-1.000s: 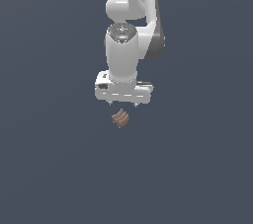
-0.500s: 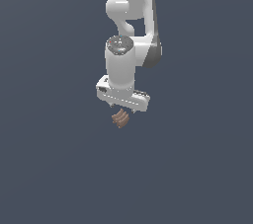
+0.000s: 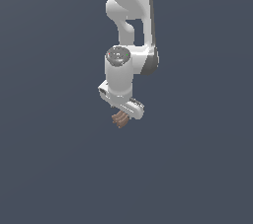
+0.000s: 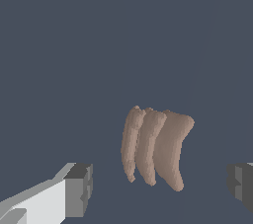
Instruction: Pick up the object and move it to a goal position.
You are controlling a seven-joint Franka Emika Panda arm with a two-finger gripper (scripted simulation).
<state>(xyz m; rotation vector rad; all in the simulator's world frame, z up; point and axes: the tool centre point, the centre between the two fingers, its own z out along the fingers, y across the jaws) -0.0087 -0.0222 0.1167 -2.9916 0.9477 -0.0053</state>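
Note:
The object (image 4: 155, 146) is a small brown lump of three curved ridged segments lying on the flat grey surface. In the wrist view it sits between my two fingers, one grey pad (image 4: 78, 188) on one side and the other pad (image 4: 241, 182) on the far side, with clear gaps to both. My gripper (image 4: 159, 186) is open. In the exterior view the white gripper (image 3: 121, 115) is low over the object (image 3: 120, 120), whose brown tip shows just under the hand; the fingers are hidden there.
A plain dark grey floor (image 3: 59, 168) surrounds the arm in both views. No goal marker shows.
The arm has come down and the hand has turned at the wrist, closing the gap to the object. The object has stayed where it was.

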